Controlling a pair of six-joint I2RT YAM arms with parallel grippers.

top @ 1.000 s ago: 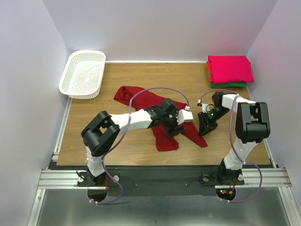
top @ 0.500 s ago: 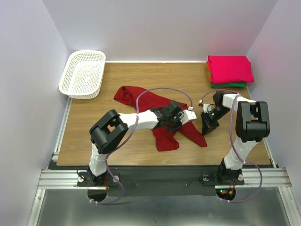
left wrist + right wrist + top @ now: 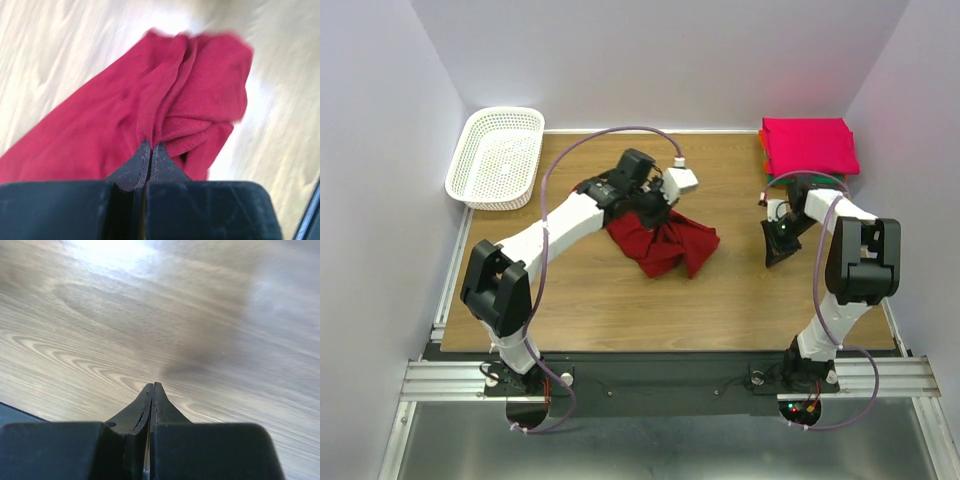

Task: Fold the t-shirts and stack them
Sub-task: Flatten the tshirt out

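A crumpled dark red cloth t-shirt (image 3: 667,246) is bunched near the middle of the light wooden table (image 3: 600,310). A fold of it is pinched in the clenched left gripper (image 3: 151,146). The right gripper (image 3: 153,386) is closed on nothing, low over bare wood, well apart from it. At the far right corner, a folded bright pink t-shirt (image 3: 808,145) is stacked on an orange t-shirt (image 3: 762,148) and a green t-shirt (image 3: 807,181). A white plastic lattice basket (image 3: 470,162) is placed far left.

Lab cell: plain walls (image 3: 670,60), aluminium rails (image 3: 670,378)
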